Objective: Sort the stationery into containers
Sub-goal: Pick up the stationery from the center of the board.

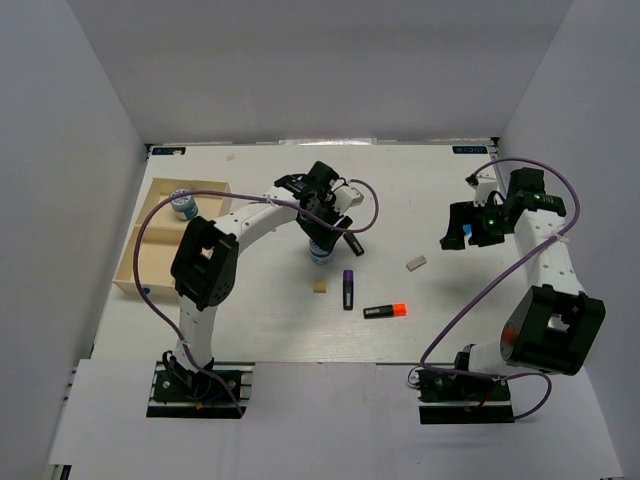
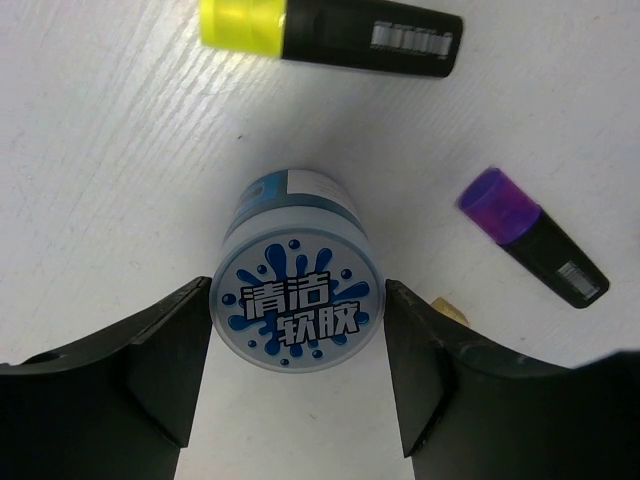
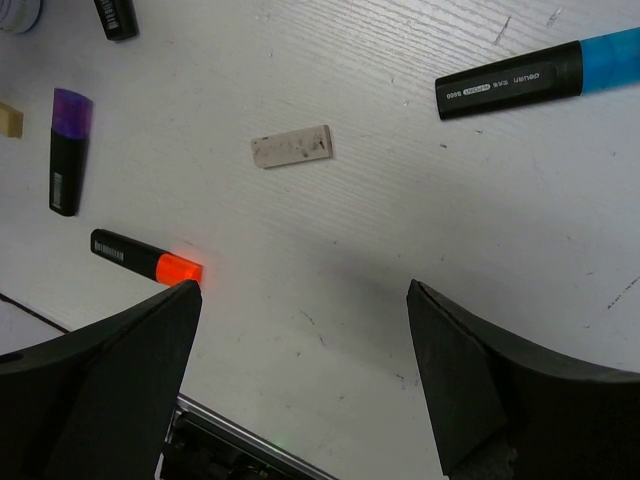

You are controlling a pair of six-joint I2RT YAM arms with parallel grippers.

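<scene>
One jar [image 1: 183, 205] is in the tray [image 1: 140, 262]; the rest is out on the table [image 1: 260, 330]. Left fingers [image 2: 165, 350] hug the second jar [image 2: 297, 305] on both sides, and they're clamped. Right fingers [image 3: 120, 350] are spread wide, holding nothing. Left wrist view shows the yellow highlighter [image 2: 330, 30], whose cap is hidden by the arm from above

The small round blue-and-white jar [image 2: 297, 310] is showing a blue splash pattern with white lettering on its pale lid. The left pincer [image 2: 297, 345] and right pincer [image 3: 300, 292] are looking matt black. Against the white, faintly grained tabletop [image 2: 100, 150], black-bodied highlighters are wearing bright caps: the yellow-capped highlighter [image 2: 330, 30], the purple-capped highlighter [image 2: 535, 235], the orange-capped highlighter [image 3: 145, 257] and the blue-capped highlighter [image 3: 540, 75]. The tan eraser block [image 2: 452, 307] is looking plain, the grey eraser block [image 3: 291, 147] dirt-speckled. The rectangular light-wood tray [image 1: 165, 250] is glowing pale honey.
</scene>
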